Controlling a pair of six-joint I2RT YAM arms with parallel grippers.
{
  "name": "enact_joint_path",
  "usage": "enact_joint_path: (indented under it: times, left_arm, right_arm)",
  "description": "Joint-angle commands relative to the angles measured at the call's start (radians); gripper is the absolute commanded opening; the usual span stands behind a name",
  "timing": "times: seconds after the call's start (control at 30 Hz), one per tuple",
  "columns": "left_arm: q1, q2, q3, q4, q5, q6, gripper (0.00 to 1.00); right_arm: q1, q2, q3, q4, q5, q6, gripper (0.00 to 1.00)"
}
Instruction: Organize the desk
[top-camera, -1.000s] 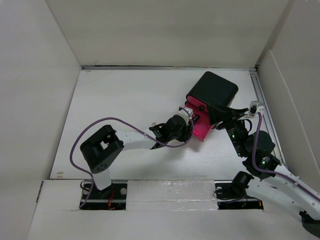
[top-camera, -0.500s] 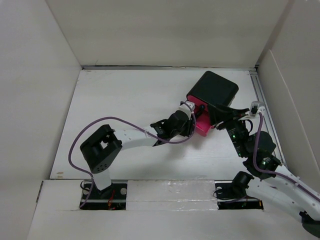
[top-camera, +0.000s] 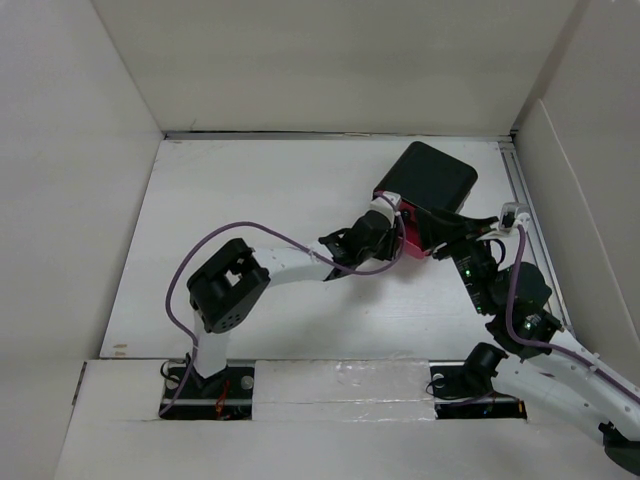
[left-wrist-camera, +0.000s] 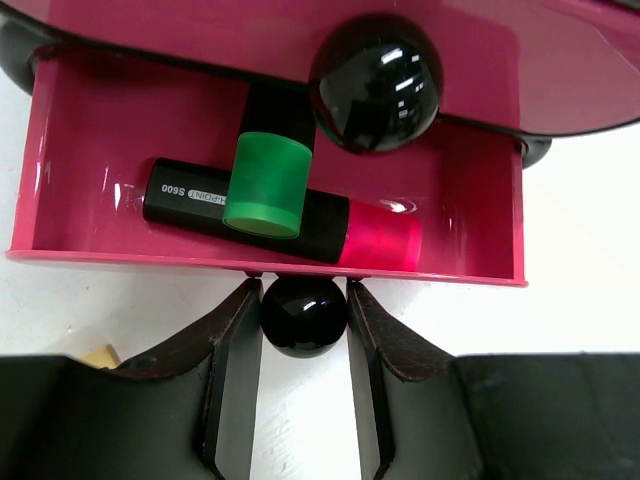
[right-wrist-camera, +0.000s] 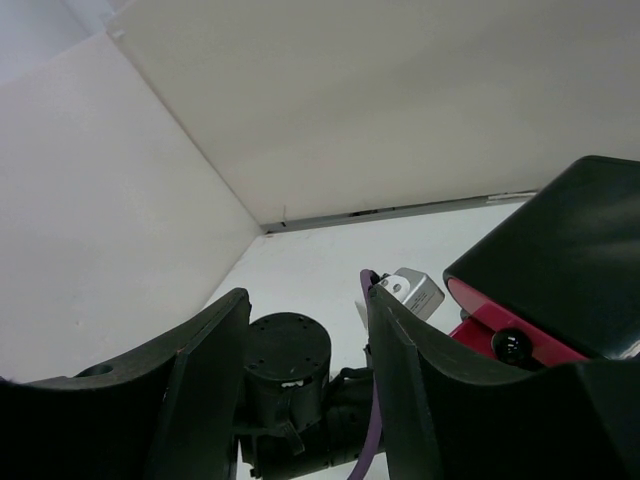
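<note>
**A:** Seen from above?
**B:** Matte white tabletop (top-camera: 250, 200), broad and flat, spread under everything; black cabinet (top-camera: 435, 178) set toward its far right. Left claw (top-camera: 393, 215) at the cabinet's pink front; right claw (top-camera: 452, 238) just beside the cabinet's near side.

**A:** Seen from the left wrist?
**B:** Closed on the round black knob (left-wrist-camera: 303, 318) of the lower drawer (left-wrist-camera: 80, 150), one finger pressed to each side. Drawer standing partly out; inside, a black marker (left-wrist-camera: 190, 195) with a red cap, lying flat, and a green-capped marker (left-wrist-camera: 265, 185) laid across it.

**A:** Seen from the right wrist?
**B:** Parted, with nothing between the fingers; cabinet off to their right; whether touched, impossible to tell.

**A:** Handling of the tabletop?
**B:** Judged rigid, heavy and fixed, hence nothing to grasp; judged smooth enough to let a light cabinet slide. Best held: the knob, not the glossy drawer wall; cabinet probably in need of bracing.
</note>
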Motion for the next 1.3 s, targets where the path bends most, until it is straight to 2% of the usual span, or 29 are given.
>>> enact_joint_path:
  times: [0.0, 0.37, 0.93, 1.03, 1.27]
  left_arm:
    - [0.008, 0.01, 0.056, 0.068, -0.06, -0.008, 0.0]
    - [0.026, 0.12, 0.136, 0.116, -0.103, -0.034, 0.0]
    - [0.026, 0.206, 0.196, 0.149, -0.218, -0.099, 0.01]
    - [0.026, 0.211, 0.205, 0.134, -0.236, -0.103, 0.05]
    - [0.017, 0.165, 0.173, 0.126, -0.279, -0.099, 0.31]
  right_arm:
    - [-0.007, 0.006, 0.012, 0.041, 0.003, 0.001, 0.56]
    - [-0.007, 0.0, 0.008, 0.043, 0.004, 0.004, 0.56]
    - [-0.007, -0.031, -0.005, 0.047, 0.013, 0.016, 0.56]
    - [-0.007, -0.031, -0.006, 0.046, 0.018, 0.016, 0.56]
    - [-0.007, -0.025, -0.003, 0.047, 0.018, 0.013, 0.56]
